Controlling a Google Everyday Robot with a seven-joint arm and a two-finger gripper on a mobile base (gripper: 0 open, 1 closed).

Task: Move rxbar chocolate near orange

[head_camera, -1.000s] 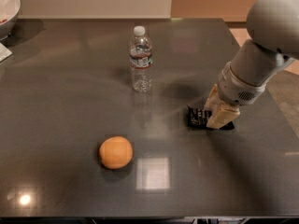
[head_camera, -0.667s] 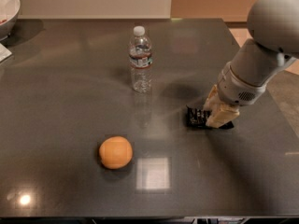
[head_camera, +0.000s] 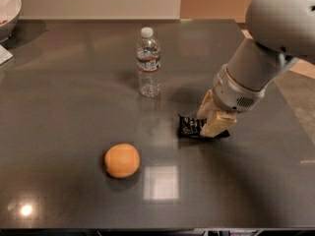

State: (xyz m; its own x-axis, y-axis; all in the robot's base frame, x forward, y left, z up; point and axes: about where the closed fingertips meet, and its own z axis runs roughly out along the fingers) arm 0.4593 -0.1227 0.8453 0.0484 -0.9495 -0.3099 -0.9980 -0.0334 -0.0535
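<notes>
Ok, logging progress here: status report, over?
End effector down on rxbar chocolate. Orange well apart, nearer the camera. Water bottle farther back, off the path.

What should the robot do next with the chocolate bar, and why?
Probably carry the bar toward the orange and set it down beside it. The gripper is down on the bar's right end, and the bar is held just off the table, well apart from the orange, which sits to the lower left. The bottle stands farther back, out of that path.
</notes>
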